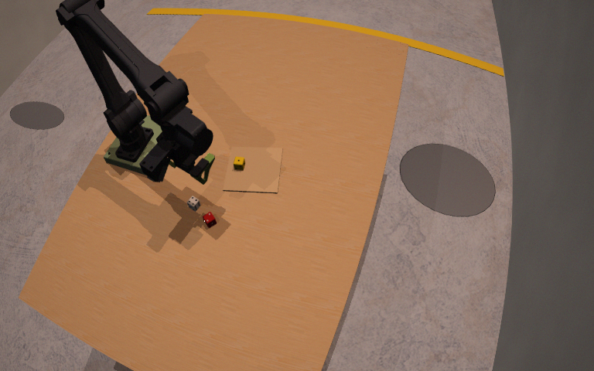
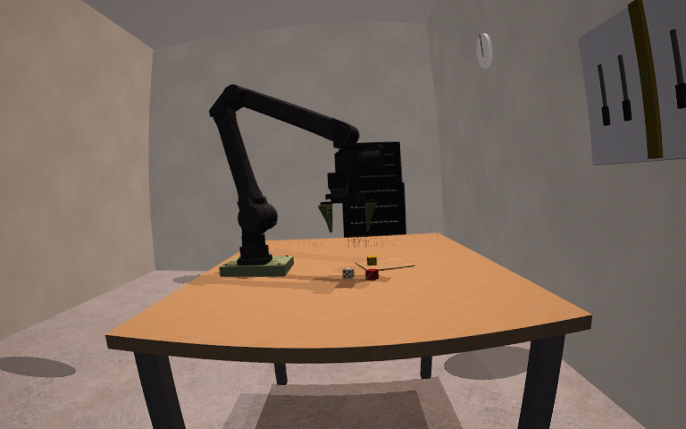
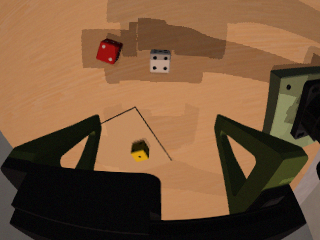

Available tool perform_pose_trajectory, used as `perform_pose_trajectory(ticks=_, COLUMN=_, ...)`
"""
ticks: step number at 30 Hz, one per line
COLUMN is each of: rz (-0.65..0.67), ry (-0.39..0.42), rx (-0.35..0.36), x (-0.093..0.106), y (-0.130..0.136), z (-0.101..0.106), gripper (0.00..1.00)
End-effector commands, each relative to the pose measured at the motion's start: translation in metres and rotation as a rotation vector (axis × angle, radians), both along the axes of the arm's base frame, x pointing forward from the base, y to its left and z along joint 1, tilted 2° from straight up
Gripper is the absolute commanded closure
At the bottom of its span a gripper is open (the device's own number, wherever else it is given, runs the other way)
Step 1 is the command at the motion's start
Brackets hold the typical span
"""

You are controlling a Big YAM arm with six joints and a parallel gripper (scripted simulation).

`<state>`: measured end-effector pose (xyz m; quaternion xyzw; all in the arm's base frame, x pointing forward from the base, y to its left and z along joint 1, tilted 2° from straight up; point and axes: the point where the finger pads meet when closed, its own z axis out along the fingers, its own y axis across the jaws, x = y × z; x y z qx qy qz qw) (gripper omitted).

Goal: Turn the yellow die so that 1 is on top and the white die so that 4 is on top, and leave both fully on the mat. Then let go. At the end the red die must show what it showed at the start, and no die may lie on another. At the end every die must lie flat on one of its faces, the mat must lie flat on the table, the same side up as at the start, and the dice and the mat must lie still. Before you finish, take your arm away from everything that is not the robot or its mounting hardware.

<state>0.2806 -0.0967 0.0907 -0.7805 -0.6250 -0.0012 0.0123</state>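
The yellow die (image 1: 238,163) (image 2: 372,260) (image 3: 139,154) lies flat on the thin tan mat (image 1: 262,175) (image 2: 399,266) (image 3: 123,136), near its left edge, with a single dark pip on top. The white die (image 1: 193,202) (image 2: 347,273) (image 3: 159,62) lies on the bare table, off the mat, and seems to show four pips upward in the wrist view. The red die (image 1: 209,219) (image 2: 372,273) (image 3: 108,51) lies close beside it, apart from it. My gripper (image 2: 348,228) (image 3: 157,121) is open and empty, high above the mat's near-left part.
The arm's green base plate (image 1: 131,157) (image 2: 257,266) (image 3: 287,107) stands on the wooden table (image 1: 285,262) (image 2: 354,313) to the left of the dice. A dark rack (image 2: 384,172) stands behind the table.
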Motion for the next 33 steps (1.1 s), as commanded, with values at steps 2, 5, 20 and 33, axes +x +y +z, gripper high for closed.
perform_pose_trajectory(ticks=2, rz=0.222, ry=-0.016, rx=0.003, x=0.002, y=-0.008, z=-0.004, gripper=0.0)
perform_pose_trajectory(ticks=5, rz=0.233, ry=-0.016, rx=0.003, x=0.002, y=-0.008, z=-0.004, gripper=0.0)
perform_pose_trajectory(ticks=20, rz=0.787, ry=-0.03, rx=0.005, x=0.0, y=-0.013, z=-0.015, gripper=0.0)
perform_pose_trajectory(ticks=33, rz=1.187, ry=-0.042, rx=0.003, x=-0.001, y=-0.017, z=-0.022, gripper=0.0)
